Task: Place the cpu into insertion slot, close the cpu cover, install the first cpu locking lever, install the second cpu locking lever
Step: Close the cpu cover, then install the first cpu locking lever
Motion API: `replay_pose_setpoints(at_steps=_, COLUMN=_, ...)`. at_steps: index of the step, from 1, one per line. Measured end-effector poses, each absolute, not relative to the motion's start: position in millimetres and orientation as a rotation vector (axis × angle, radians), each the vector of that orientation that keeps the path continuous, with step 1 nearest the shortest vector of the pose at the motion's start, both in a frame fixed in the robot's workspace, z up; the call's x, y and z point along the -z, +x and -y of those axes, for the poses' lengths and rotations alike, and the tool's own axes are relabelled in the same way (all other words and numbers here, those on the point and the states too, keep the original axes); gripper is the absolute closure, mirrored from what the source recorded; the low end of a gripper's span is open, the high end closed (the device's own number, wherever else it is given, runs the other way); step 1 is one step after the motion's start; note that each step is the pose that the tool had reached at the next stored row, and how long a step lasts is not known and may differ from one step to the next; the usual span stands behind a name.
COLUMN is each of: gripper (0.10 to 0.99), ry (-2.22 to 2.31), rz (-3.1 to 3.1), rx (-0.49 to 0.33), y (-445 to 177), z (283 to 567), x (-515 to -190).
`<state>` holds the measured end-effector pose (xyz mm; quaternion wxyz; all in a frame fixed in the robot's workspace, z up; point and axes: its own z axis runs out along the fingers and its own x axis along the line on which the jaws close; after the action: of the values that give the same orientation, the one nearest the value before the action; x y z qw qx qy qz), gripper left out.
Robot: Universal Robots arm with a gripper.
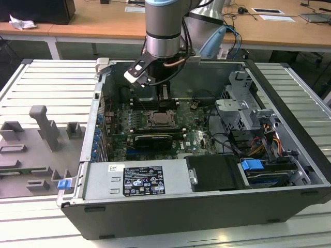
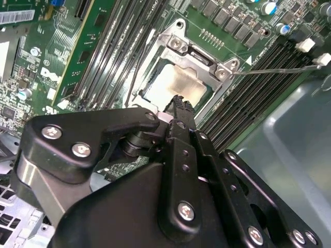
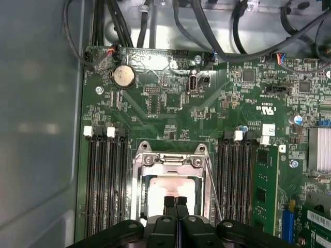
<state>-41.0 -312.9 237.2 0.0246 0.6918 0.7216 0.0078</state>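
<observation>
Evidently gripper [image 3: 175,202] fingers closed together, empty, hovered just above cpu [image 3: 173,185], likely as pressing tip; cpu sat in insertion slot [image 1: 161,120], cpu cover [image 3: 168,160] lowered around it; locking lever [image 3: 213,191] beside, seemingly unlatched.

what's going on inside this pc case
A robot arm reaches down into an open computer case. Its claw, fingers closed together with nothing seen between them, hovers just above the processor socket. The cpu sits in the insertion slot, and the cpu cover lies down around its pale top. A thin locking lever runs along one side of the socket; whether it is hooked down cannot be told.
</observation>
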Motion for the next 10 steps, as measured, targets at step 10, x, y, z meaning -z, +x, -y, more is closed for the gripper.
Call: replay_pose_setpoints(at_steps=10, gripper=0.98, ry=2.14, rz=-2.232, rx=-0.023, y=-45.0, z=312.9, x=-237.5)
